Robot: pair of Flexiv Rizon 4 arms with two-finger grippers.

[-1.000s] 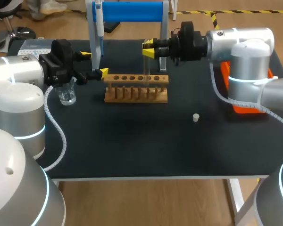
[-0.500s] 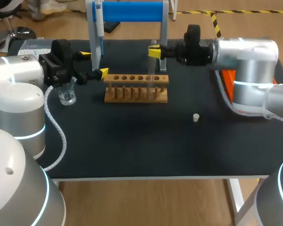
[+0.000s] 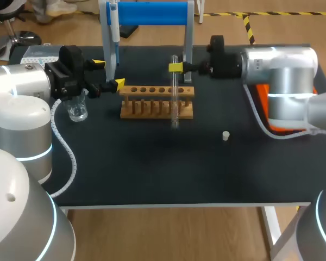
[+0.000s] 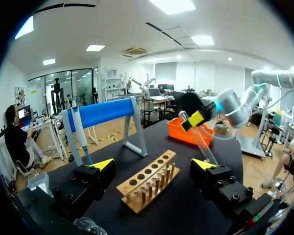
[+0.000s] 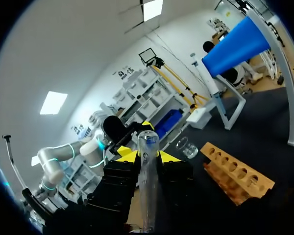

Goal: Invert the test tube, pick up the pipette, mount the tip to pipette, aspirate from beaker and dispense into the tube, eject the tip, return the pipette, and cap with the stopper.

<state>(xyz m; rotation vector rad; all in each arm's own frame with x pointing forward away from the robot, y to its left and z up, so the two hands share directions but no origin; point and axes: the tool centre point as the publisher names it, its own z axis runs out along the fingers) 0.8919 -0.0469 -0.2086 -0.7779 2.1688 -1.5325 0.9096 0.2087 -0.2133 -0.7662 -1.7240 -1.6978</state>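
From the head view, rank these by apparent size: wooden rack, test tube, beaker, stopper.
1. wooden rack
2. test tube, longer than the beaker but thinner; held off the table, nearer the camera, so unsure
3. beaker
4. stopper

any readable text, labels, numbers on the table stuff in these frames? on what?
No text can be read in any view.
test tube: clear glass, no marks visible.
beaker: any graduations are too small to tell.
pipette: any print is too small to read.
wooden rack: plain, no label visible.
stopper: plain, no marks.
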